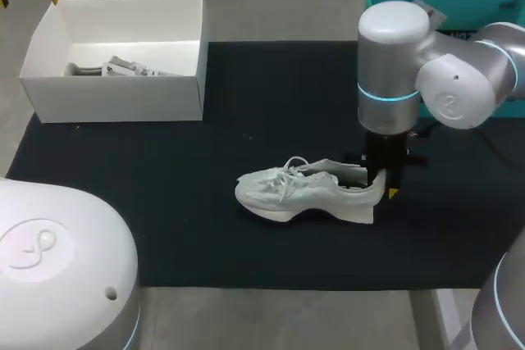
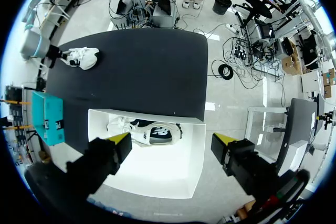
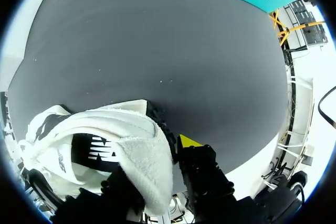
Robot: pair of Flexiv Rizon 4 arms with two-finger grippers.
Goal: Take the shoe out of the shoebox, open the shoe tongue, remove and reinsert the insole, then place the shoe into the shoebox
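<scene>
Pinching sneaker (image 1: 287,194) heel collar with right fingers (image 3: 190,142): shallow hold, could slip on lifting; left fingers (image 2: 119,140) wide, far from sneaker.

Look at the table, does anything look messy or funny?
Nothing is broken or spilled. One white shoe sits out on the black mat, far from the shoebox, its heel pinched by the right gripper. Its laces look loose. A second shoe lies inside the box.
</scene>
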